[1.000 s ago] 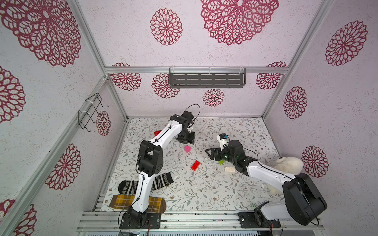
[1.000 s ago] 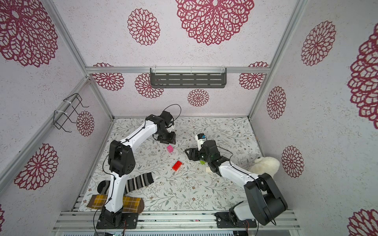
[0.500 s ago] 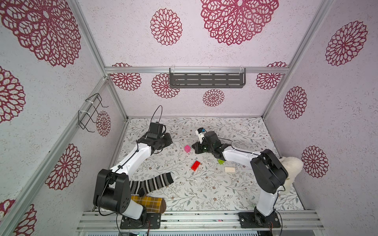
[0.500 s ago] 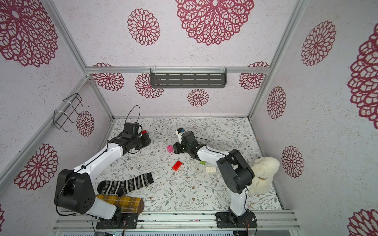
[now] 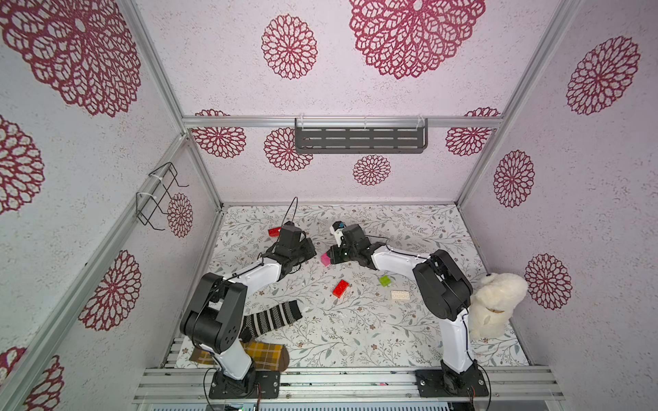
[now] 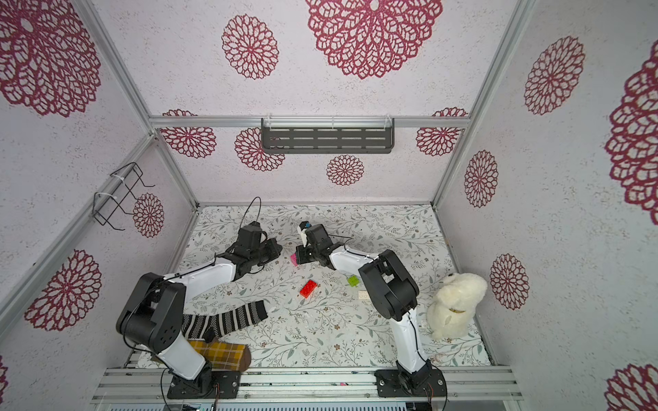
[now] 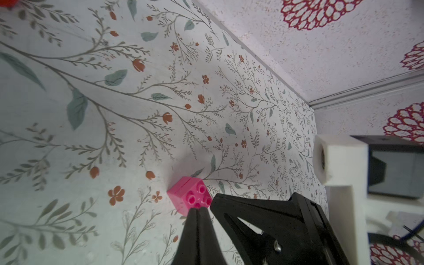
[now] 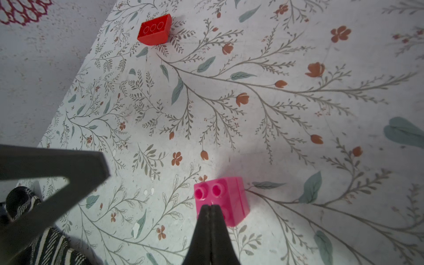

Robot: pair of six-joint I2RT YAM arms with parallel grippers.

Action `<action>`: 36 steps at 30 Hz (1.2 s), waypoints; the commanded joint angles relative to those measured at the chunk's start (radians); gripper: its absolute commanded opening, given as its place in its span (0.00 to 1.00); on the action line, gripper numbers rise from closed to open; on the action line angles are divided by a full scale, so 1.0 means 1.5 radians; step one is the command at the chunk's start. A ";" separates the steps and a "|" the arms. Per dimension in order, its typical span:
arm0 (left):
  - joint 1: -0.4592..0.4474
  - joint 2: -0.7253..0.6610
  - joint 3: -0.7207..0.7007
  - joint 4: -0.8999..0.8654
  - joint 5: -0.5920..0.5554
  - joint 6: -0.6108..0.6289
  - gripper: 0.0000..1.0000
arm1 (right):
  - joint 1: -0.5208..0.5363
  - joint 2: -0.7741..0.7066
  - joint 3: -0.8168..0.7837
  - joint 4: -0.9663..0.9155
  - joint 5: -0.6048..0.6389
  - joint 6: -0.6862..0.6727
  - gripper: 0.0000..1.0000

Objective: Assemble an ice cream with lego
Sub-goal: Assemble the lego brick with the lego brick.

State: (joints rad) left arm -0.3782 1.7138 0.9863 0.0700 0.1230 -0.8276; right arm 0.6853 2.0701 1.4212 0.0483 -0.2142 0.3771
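Observation:
A pink lego piece (image 5: 324, 259) (image 6: 293, 259) lies on its side on the floral mat, between my two arms. In the left wrist view my left gripper (image 7: 199, 208) is shut and empty, its tips at the studded face of the pink piece (image 7: 188, 195). My right gripper (image 8: 210, 206) is also shut and empty, its tips over the same piece (image 8: 231, 199). Loose on the mat in both top views are a red brick (image 5: 340, 287), a lime-green brick (image 5: 384, 280) and a white brick (image 5: 400, 295). A second red brick (image 8: 154, 28) lies near the back left. No assembled ice cream is in view.
A black-and-white striped sock (image 5: 272, 316) and a yellow plaid sock (image 5: 265, 356) lie at the front left by the left arm's base. A white plush toy (image 5: 495, 306) sits against the right wall. A grey shelf (image 5: 359, 139) hangs on the back wall.
Both grippers have gone from open to shut. The right gripper has moved left, away from the green brick to the pink piece. The left arm has swung and now lies low beside that piece.

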 commanded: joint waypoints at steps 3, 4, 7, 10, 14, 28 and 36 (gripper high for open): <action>0.001 0.043 0.001 0.062 0.007 -0.027 0.00 | 0.004 -0.001 0.038 -0.032 0.008 -0.023 0.00; 0.000 0.047 0.002 0.063 0.009 -0.029 0.00 | 0.004 0.006 0.046 -0.036 0.002 -0.024 0.00; -0.003 0.058 0.007 0.061 0.010 -0.031 0.00 | 0.006 0.042 0.082 -0.058 -0.014 -0.030 0.00; -0.003 0.073 0.011 0.063 0.018 -0.036 0.00 | 0.005 0.064 0.101 -0.068 -0.011 -0.027 0.00; -0.004 0.090 0.019 0.063 0.031 -0.041 0.00 | 0.002 0.069 0.103 -0.070 -0.010 -0.026 0.00; -0.038 0.108 0.022 0.069 0.022 -0.046 0.00 | -0.005 0.023 -0.008 0.027 -0.037 -0.001 0.00; -0.043 0.093 -0.040 0.160 0.002 -0.117 0.00 | -0.041 -0.029 -0.161 0.211 -0.090 0.074 0.00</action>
State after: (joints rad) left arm -0.4389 1.8557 0.9501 0.2379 0.1539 -0.9596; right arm 0.6369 2.0567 1.2316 0.3183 -0.3237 0.4389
